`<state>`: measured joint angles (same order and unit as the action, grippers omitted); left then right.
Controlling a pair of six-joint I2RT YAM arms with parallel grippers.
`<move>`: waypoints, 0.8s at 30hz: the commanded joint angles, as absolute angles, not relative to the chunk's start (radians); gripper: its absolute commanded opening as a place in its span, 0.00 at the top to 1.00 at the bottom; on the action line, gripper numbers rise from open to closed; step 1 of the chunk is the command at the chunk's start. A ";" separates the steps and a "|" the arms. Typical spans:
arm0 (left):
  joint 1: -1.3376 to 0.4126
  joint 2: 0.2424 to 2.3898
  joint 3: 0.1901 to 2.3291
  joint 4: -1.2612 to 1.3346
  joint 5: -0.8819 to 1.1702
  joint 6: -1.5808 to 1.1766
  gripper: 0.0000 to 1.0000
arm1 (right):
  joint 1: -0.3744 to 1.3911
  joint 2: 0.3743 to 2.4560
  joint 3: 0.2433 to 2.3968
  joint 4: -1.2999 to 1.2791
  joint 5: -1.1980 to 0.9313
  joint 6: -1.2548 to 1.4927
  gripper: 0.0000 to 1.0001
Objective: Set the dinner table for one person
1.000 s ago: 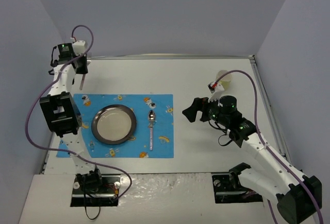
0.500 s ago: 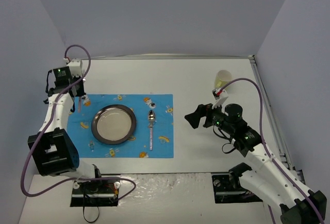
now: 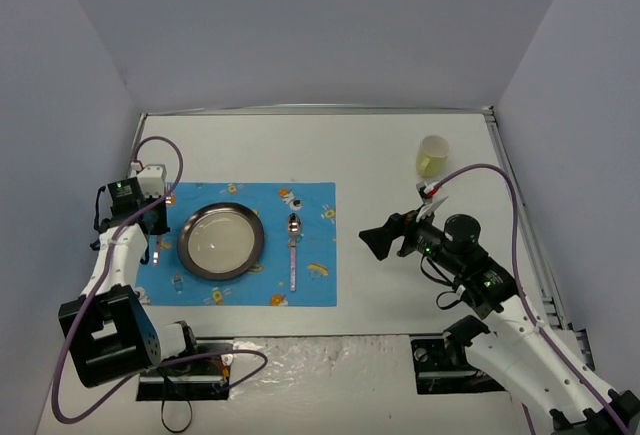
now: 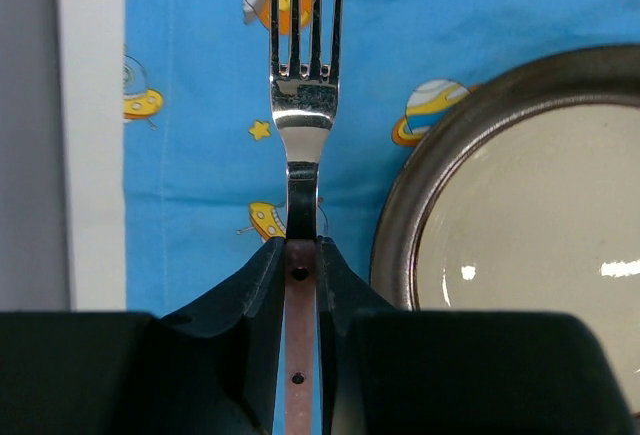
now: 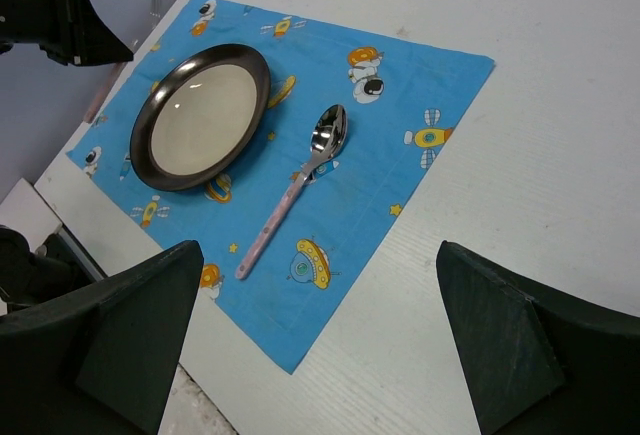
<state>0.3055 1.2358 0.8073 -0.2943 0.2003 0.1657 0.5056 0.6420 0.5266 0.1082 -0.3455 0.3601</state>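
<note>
The dinner table (image 3: 360, 145) is the large white top under everything, and a blue cartoon-printed mat (image 3: 312, 210) lies flat on its left half, toward the near edge. At the mat's 9 o'clock side the left gripper (image 4: 302, 247) is closed down to a narrow slit on a fork (image 4: 303, 105), its 2 dark fingers pinching the pinkish handle just below the neck. In the left wrist view the 4 tines point to 12 o'clock and run out past the top of the frame. The fork hangs over the strip of mat between the mat's left border and the plate (image 3: 221, 241); whether it touches the cloth cannot be told. The plate, round with a dark rim and a pale centre, sits on the left half of the mat, at 3 o'clock from the fork and close beside it. At the plate's 3 o'clock, just apart from its rim, a spoon (image 3: 293, 250) lies on the mat with its bowl toward 12 o'clock and its pale handle toward 6 o'clock. Off the mat, at its 3 o'clock, the right gripper (image 3: 380, 239) hangs above bare tabletop with its 2 fingers spread wide and nothing between them, facing the mat. At 1 o'clock from that gripper, well apart from the mat, a small pale yellow-green cup (image 3: 434, 156) stands upright on the table near the right edge.
</note>
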 commanded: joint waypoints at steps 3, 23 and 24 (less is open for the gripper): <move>0.381 1.206 0.748 -0.127 0.314 0.209 1.00 | 0.526 0.625 0.524 0.160 -0.326 0.332 0.00; 0.469 1.357 0.810 -0.122 0.333 0.239 1.00 | 0.543 0.642 0.519 0.154 -0.305 0.322 0.00; 0.469 1.358 0.809 -0.122 0.322 0.241 1.00 | 0.543 0.642 0.521 0.153 -0.304 0.321 0.00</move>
